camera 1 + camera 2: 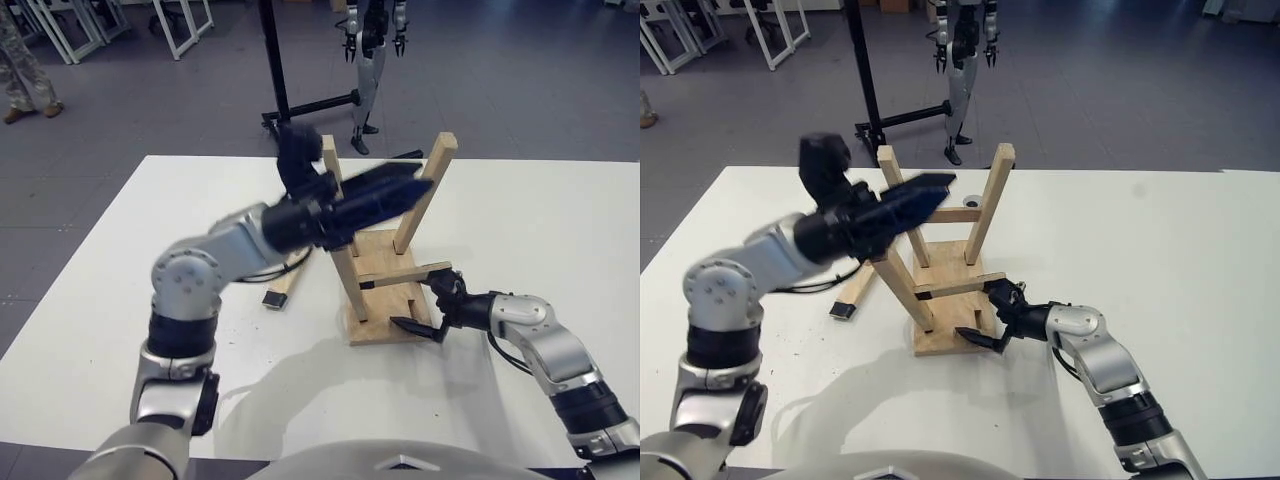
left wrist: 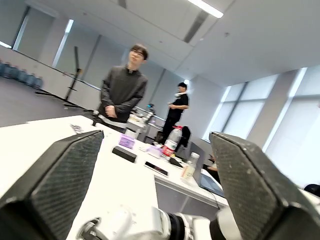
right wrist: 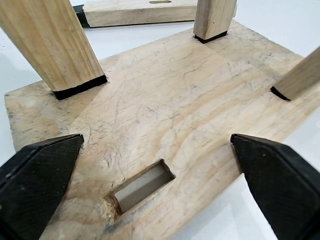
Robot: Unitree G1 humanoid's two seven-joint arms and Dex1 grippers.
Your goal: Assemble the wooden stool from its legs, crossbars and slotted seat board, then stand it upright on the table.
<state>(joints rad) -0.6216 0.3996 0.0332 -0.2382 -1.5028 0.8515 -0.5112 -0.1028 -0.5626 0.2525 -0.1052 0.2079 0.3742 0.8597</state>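
The stool stands upside down: its seat board (image 1: 385, 312) lies flat on the white table (image 1: 540, 220) with three legs pointing up, one of them the far right leg (image 1: 428, 190). A crossbar (image 1: 405, 275) juts out from the near left leg. One slot (image 3: 142, 186) in the board is empty. A loose leg (image 1: 283, 285) lies on the table left of the stool. My left gripper (image 1: 415, 180) hovers open over the upturned legs, holding nothing. My right gripper (image 1: 425, 303) is open at the board's near right edge, its fingers on either side of the corner with the empty slot.
A black stand (image 1: 275, 60) and another robot's legs (image 1: 368, 80) are on the floor beyond the table's far edge. The table surface to the right of the stool and along the front is bare.
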